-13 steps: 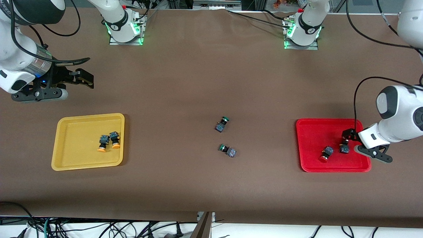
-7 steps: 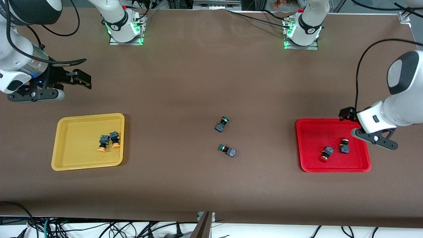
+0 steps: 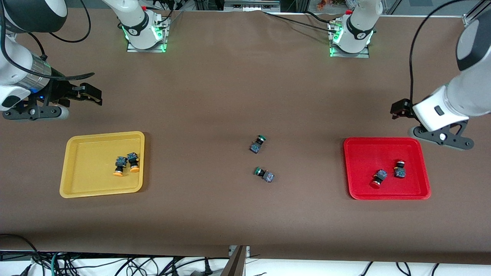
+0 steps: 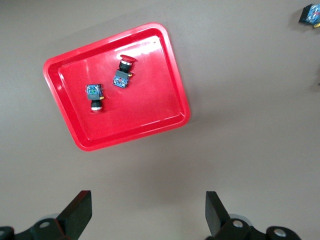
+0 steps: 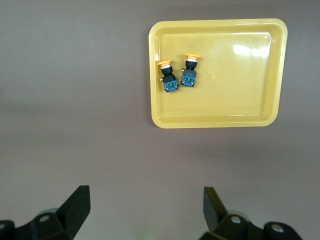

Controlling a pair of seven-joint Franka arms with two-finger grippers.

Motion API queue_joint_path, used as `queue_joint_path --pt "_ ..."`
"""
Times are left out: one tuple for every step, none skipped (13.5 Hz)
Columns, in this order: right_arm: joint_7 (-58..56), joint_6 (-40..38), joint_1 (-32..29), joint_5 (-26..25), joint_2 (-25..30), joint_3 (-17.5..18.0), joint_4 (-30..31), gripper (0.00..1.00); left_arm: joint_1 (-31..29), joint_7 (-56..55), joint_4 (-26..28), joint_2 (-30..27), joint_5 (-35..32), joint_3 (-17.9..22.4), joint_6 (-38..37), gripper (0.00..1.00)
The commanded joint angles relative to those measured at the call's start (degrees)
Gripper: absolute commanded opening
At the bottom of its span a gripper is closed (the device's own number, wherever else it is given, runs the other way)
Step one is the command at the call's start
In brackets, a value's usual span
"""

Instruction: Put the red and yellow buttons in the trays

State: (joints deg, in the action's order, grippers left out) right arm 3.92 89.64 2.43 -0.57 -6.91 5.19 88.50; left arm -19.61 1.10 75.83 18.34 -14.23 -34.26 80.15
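Both grippers empty, jaws spread wide. Red tray (image 3: 385, 143) holds 2 red buttons (image 3: 378, 178), yellow tray (image 3: 102, 136) holds 2 yellow buttons (image 3: 119, 166) side by side. 2 green buttons (image 3: 264, 175) lie on table (image 3: 230, 96) mid-way betw trays. Left gripper (image 3: 399, 109) hangs at 1 o'clock off red tray, right gripper (image 3: 92, 96) at 11 o'clock off yellow tray.

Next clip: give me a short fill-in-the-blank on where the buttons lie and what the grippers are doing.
1. The yellow tray holds ___ yellow-capped buttons.
2. Both red-capped buttons lie in the ___ tray.
3. The two green-capped buttons lie on the bare ___ between the trays.
4. The left gripper and right gripper are both ___ and hold nothing.

Missing words: two; red; table; open
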Motion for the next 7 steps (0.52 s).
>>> queue_joint_path --pt "0.56 -0.52 0.12 -1.63 -0.65 0.43 -2.01 1.0 9.73 -1.19 2.83 -6.63 3.94 15.83 0.26 1.0" --pt "0.56 -0.52 0.12 -1.8 -0.56 0.43 -2.02 1.0 11.68 -1.19 2.92 -7.6 5.33 20.5 1.4 1.0" --pt "0.56 -0.43 0.12 -1.81 -0.65 0.43 -2.02 1.0 12.83 -1.19 3.79 -8.66 9.18 24.29 1.76 1.0" --pt "0.3 -0.43 0.12 -1.81 -0.65 0.43 -2.02 1.0 13.88 -1.36 4.76 -9.02 13.48 27.37 2.81 1.0" --pt "0.13 -0.43 0.12 -1.72 -0.65 0.43 -2.02 1.0 15.29 -1.28 6.25 -9.72 14.04 30.01 4.29 1.0" --pt "0.04 -0.43 0.03 -1.72 -0.65 0.43 -2.02 1.0 16.35 -1.63 8.96 -11.72 14.14 31.17 6.05 1.0" --pt "-0.14 -0.52 0.03 -1.8 -0.65 0.43 -2.02 1.0 16.44 -3.2 13.34 -14.53 14.05 31.35 9.2 1.0"
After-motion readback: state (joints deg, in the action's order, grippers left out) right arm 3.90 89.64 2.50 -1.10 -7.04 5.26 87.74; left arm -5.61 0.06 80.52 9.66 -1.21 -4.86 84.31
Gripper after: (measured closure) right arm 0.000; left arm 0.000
